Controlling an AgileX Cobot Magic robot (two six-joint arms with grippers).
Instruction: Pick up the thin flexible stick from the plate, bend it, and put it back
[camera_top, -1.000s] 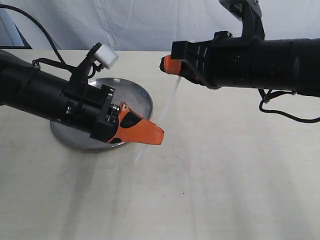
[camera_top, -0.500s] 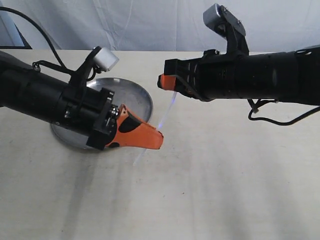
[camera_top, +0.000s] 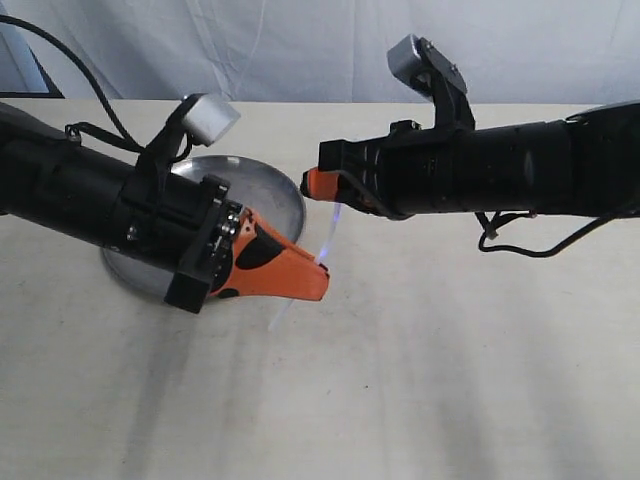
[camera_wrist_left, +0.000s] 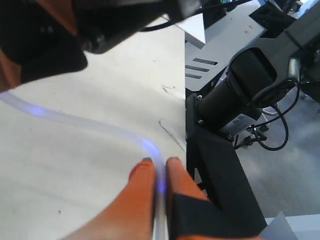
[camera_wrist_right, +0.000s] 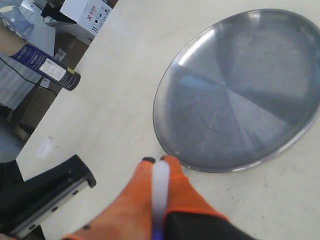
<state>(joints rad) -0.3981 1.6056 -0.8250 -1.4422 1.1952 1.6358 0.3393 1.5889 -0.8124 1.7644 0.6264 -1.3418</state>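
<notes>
Translucent white plastic stick (camera_top: 331, 232): off plate (camera_top: 270, 185), held above desk (camera_top: 450, 380), pinched between left hand (camera_top: 320, 272) and right hand (camera_top: 313, 184), both clamped narrow on it; visibly curved, bending apparently begun; return to plate outstanding

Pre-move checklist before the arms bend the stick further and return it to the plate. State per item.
1. Left gripper shut on the thin translucent white plastic stick: ok.
2. Right gripper shut on the same stick: ok.
3. Stick curves between the two grippers: ok, the bend shows in the left wrist view.
4. Round silver metal plate free for the return: ok, nothing lies on it.
5. Stick's tail beyond the left gripper off the table: cannot tell.
6. Stick free of cracks at the bend: cannot tell.
</notes>
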